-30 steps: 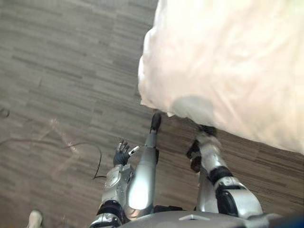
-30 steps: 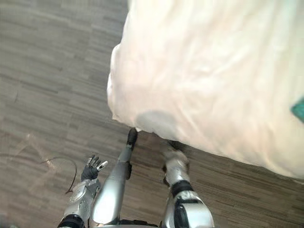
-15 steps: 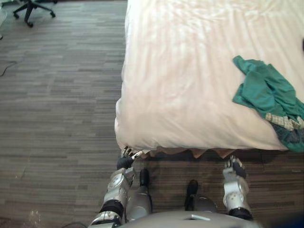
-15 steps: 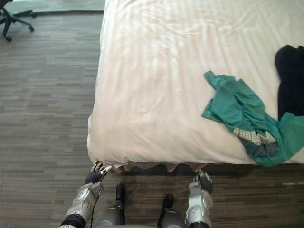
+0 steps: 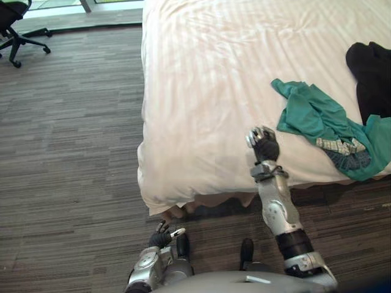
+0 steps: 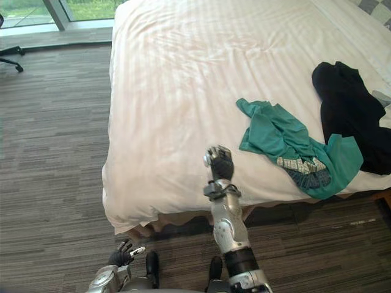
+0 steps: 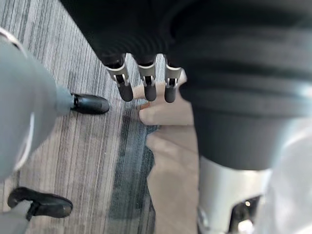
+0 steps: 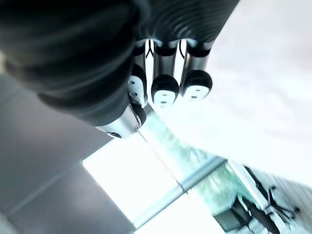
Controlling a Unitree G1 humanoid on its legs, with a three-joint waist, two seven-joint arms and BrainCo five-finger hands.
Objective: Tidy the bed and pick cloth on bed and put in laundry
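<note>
green cloth lies crumpled on the bed, both hands empty.
the green cloth [image 6: 275,137] is a teal garment bunched in loose folds near the foot edge of the white striped bed [image 6: 177,91], on the robot's right, with a pale patterned piece [image 6: 298,165] and a dark blue patch at its near end. a black cloth [image 6: 348,110] lies just beyond it, overlapping its far side. the right hand [image 6: 220,163] is up over the bed's near edge, apart from the green cloth, fingers curled in on nothing. the left hand [image 5: 162,237] hangs low by the floor [image 5: 67,152] near the bed corner, fingers loosely spread. an office chair [image 5: 15,27] stands far off to the left.
</note>
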